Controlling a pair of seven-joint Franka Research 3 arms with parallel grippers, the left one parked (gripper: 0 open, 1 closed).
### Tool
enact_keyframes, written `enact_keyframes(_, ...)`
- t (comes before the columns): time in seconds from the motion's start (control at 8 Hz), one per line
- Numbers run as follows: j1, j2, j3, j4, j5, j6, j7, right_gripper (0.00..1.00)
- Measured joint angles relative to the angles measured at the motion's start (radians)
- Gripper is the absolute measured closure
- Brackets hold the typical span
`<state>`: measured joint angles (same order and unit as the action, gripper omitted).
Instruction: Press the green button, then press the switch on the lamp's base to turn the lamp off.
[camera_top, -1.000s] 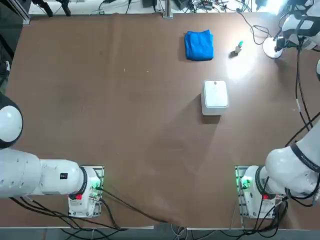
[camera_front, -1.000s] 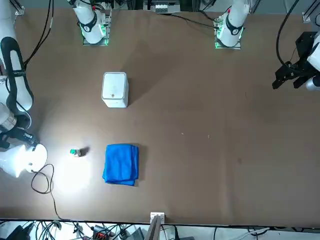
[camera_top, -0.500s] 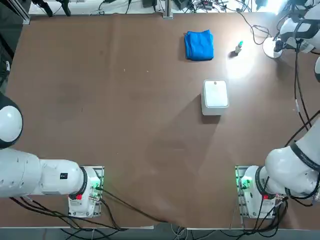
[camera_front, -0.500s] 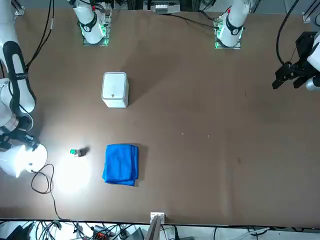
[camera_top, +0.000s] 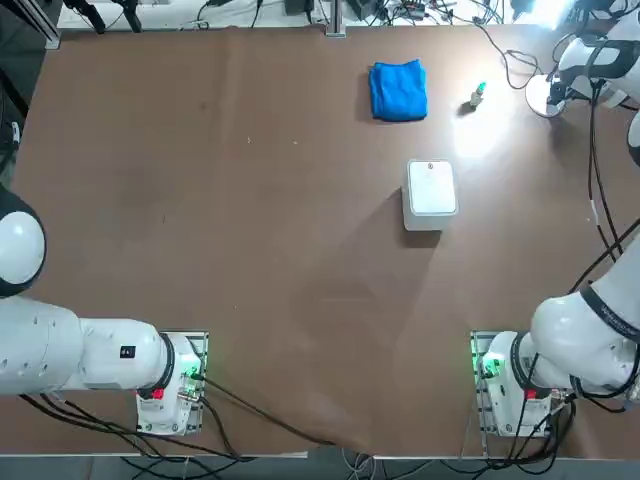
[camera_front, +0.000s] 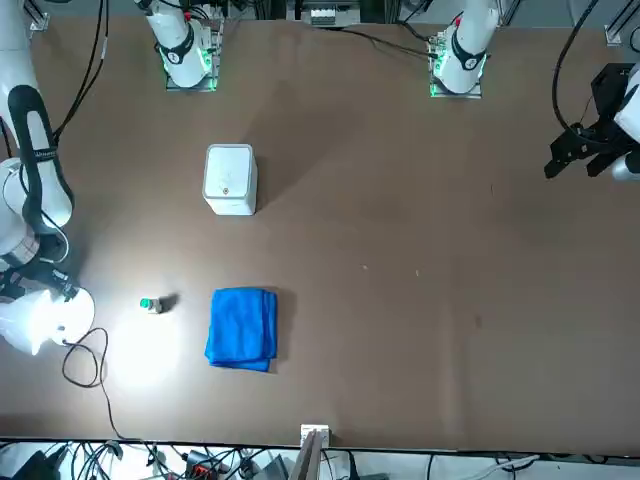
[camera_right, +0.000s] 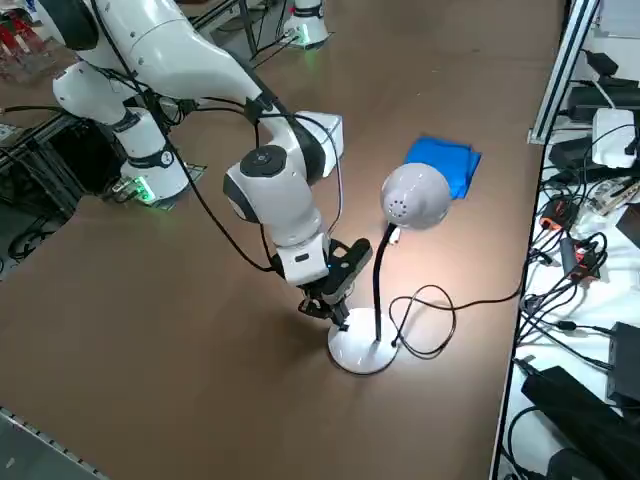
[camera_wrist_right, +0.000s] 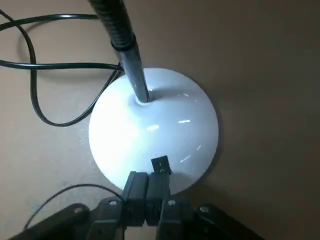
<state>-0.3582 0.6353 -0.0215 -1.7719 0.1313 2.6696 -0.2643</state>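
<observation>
Lamp (camera_right: 378, 290) stem upright, head toward blue cloth (camera_right: 440, 163); rt end effector (camera_wrist_right: 150, 181) fingers together over lamp's base (camera_wrist_right: 155, 130).

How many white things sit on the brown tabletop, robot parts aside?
2. The white square box stands mid-table, near the folded blue cloth; the lamp's flat white round base sits at the table's right edge, under the shut right gripper.
</observation>
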Motion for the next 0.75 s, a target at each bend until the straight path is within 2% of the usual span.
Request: enact_keyframes(0.75,0.0,0.005,0.0,0.0,0.001,0.005,0.0,0.99)
